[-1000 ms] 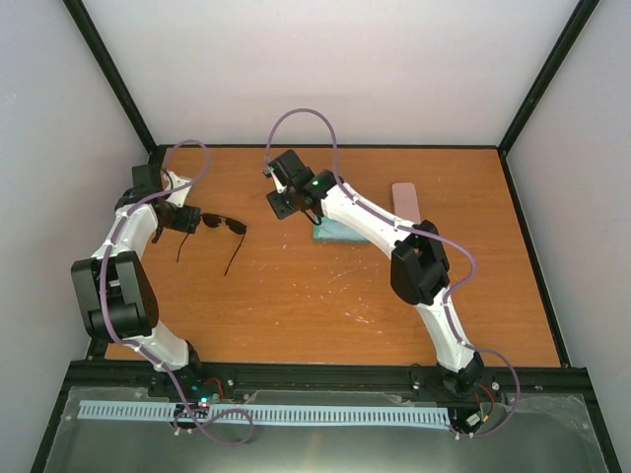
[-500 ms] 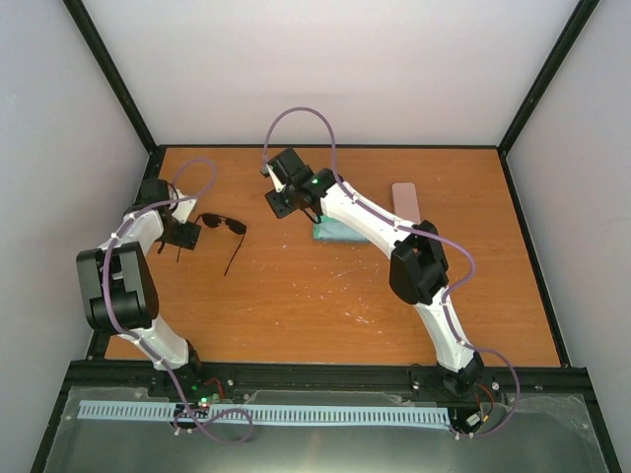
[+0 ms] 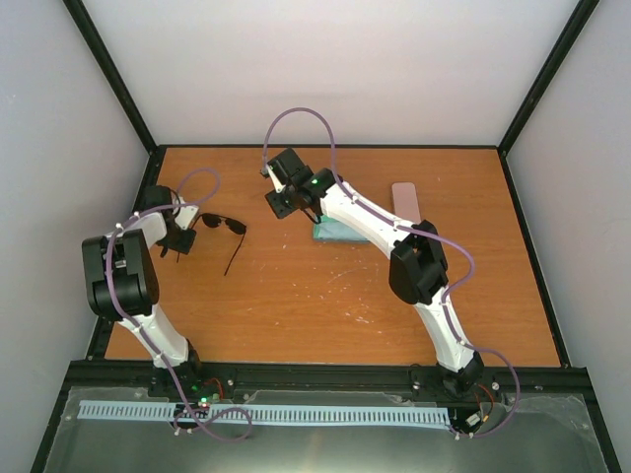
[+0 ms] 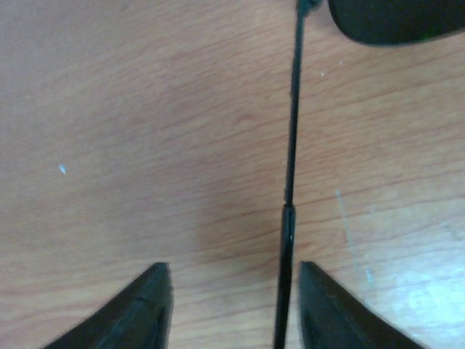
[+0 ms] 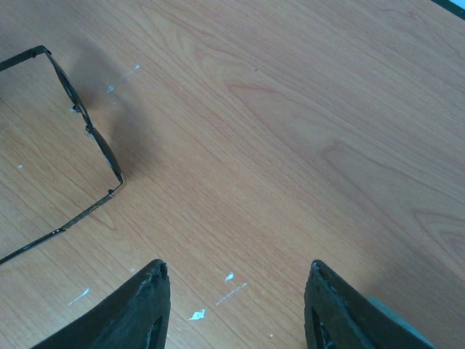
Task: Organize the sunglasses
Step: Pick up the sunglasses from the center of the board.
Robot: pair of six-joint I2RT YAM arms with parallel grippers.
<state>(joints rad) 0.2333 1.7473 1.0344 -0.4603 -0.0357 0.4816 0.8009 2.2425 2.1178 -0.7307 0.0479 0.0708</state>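
Both your left gripper [image 4: 232, 309] and right gripper [image 5: 236, 305] are spread, pinching nothing. One arm of the black sunglasses [image 4: 396, 18] lies between the left fingers [image 4: 142, 316]

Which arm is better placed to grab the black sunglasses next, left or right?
Left. A thin arm of the black sunglasses runs between the open fingers of the left tool in its wrist view. The right tool hovers over bare table, with the glasses off to one side.

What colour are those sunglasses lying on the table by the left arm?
The sunglasses are black with dark lenses; clearest in the top external view.
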